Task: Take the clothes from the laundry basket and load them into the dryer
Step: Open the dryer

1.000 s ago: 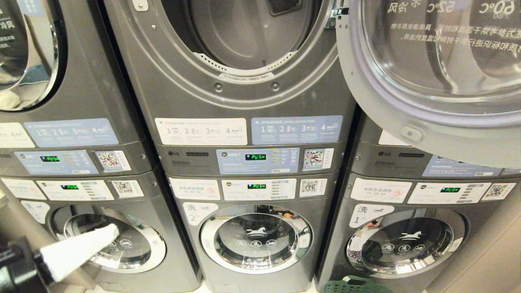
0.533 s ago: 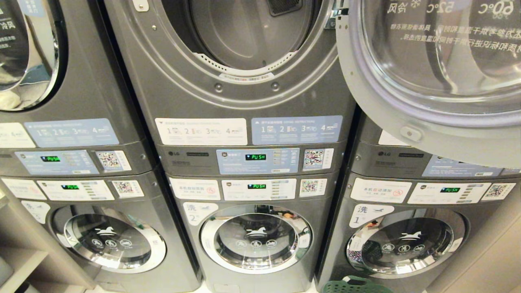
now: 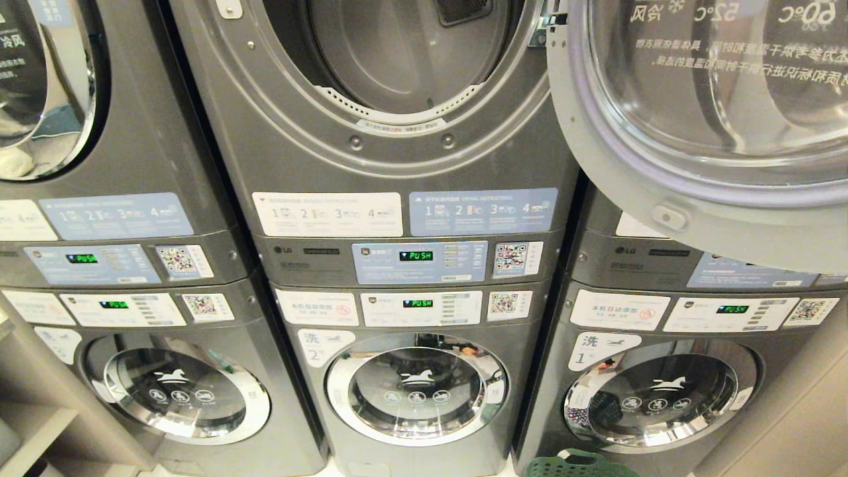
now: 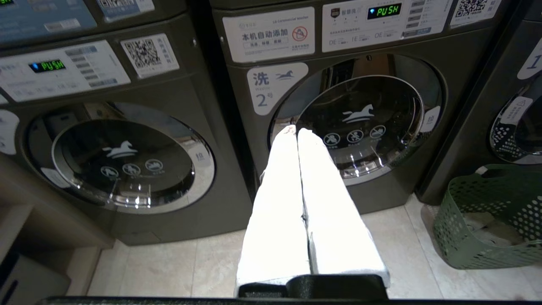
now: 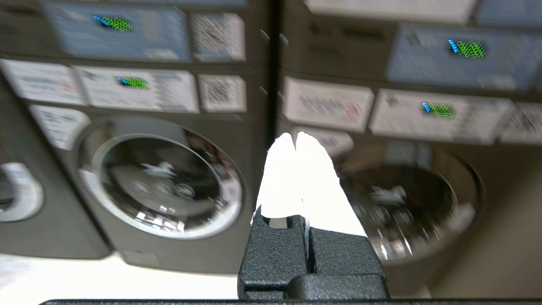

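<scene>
1. Green perforated plastic is what I aim for: the laundry basket (image 4: pixel 491 220) sits on the tiled floor (image 4: pixel 178 267), low and off to one side of my left gripper (image 4: pixel 293 130), against the base of the neighbouring washer. In the head view only its rim (image 3: pixel 576 464) peeks in at the bottom edge.
2. My judgement is that the step in hand is reaching into that basket. To do it well, I should spread the fingers before descending, come in over the rim and not through the wall, and pinch a fold of cloth, not the plastic. I cannot make out what lies inside.
3. Above and ahead of my hands, the dryer drum (image 3: pixel 404 53) stands open, its door (image 3: pixel 702 126) swung out wide, so the loading path looks free.
4. My left gripper has its white fingers pressed together, holding nothing, pointing at the door of washer number 2 (image 4: pixel 360 127) without touching it.
5. My right gripper (image 5: pixel 295 136) is likewise closed and empty, hanging in front of the lower washers, touching nothing.
</scene>
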